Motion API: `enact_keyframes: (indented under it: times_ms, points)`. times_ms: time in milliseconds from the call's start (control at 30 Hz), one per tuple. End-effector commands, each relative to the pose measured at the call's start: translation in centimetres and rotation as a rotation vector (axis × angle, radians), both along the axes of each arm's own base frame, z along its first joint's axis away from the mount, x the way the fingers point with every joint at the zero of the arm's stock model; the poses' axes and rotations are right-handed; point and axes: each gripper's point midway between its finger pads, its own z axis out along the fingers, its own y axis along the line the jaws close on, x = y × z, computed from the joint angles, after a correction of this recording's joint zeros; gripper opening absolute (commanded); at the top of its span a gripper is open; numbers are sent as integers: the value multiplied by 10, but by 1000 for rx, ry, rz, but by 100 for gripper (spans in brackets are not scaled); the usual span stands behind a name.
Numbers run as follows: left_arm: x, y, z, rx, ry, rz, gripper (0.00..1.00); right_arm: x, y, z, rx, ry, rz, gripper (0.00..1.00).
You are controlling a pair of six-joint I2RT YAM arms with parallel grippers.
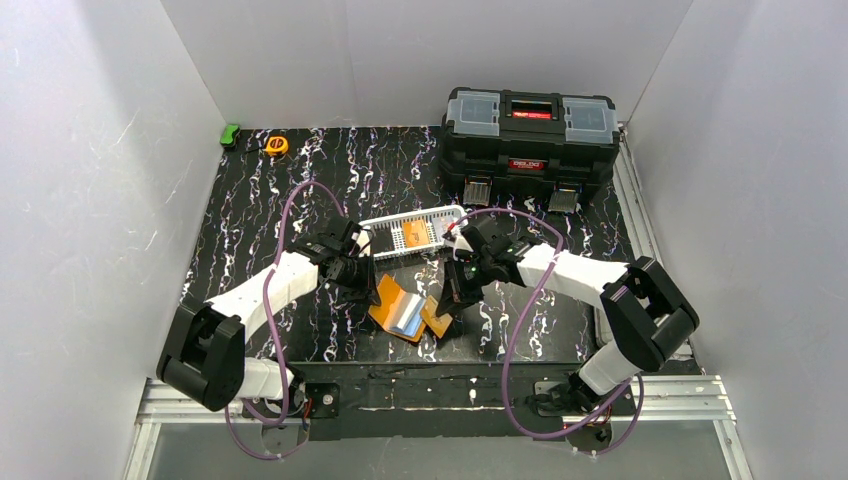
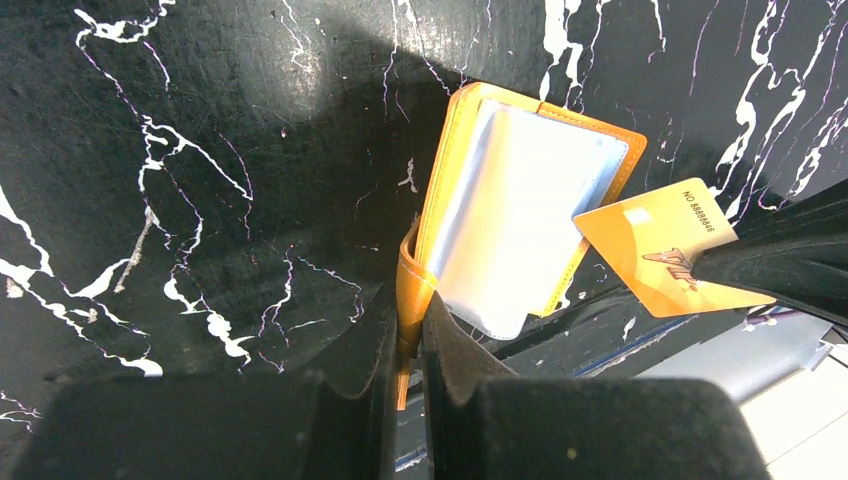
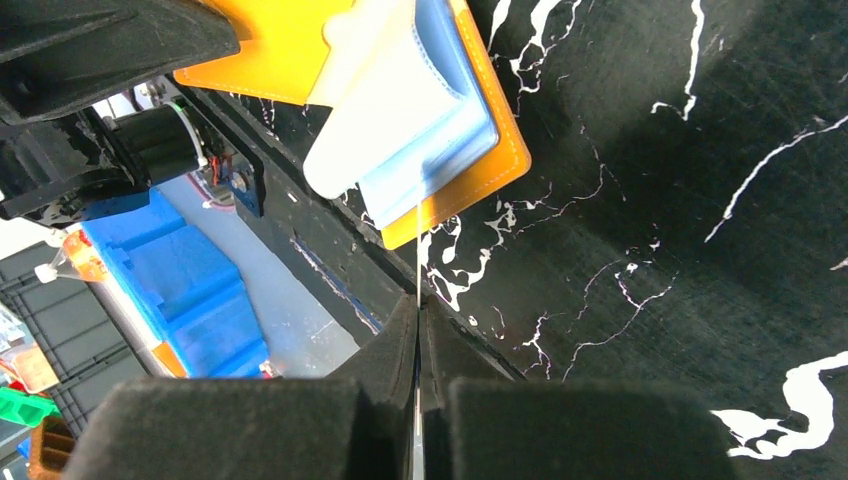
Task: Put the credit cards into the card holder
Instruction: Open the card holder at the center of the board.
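The holder (image 2: 510, 210) lies open on the black, white-veined tabletop (image 2: 200, 150), at upper centre of the left wrist view. It has an orange leather-like cover, with glossy grey-blue clear pockets (image 3: 420, 120) fanned over it. Its long axis runs from the top of that frame down to the left jaws, which are closed on the orange rim at bottom centre.

A thin orange card (image 2: 655, 260) of stiff plastic with printed digits is clamped in the right jaws at centre right, one corner at the holder's right edge. In the right wrist view the card is seen edge-on, a fine line rising from the jaws to the pockets, so the holder lies directly ahead of it. The leading edge is judged to need lining up with a pocket mouth; which pocket cannot be told.
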Motion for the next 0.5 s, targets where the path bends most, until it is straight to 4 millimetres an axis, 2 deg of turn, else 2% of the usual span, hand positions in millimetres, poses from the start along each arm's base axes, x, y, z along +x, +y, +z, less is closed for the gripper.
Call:
enact_keyframes:
  times_ms: [0,233,467]
  points:
    - [-3,5,4,4,-10,10,0,-1,4,6,39,-9,19,1]
    - [-2,4,4,1,-13,10,0,-9,-5,2,30,-14,13,1]
    - [0,3,6,-1,-18,5,0,-8,-6,6,36,-28,12,1]
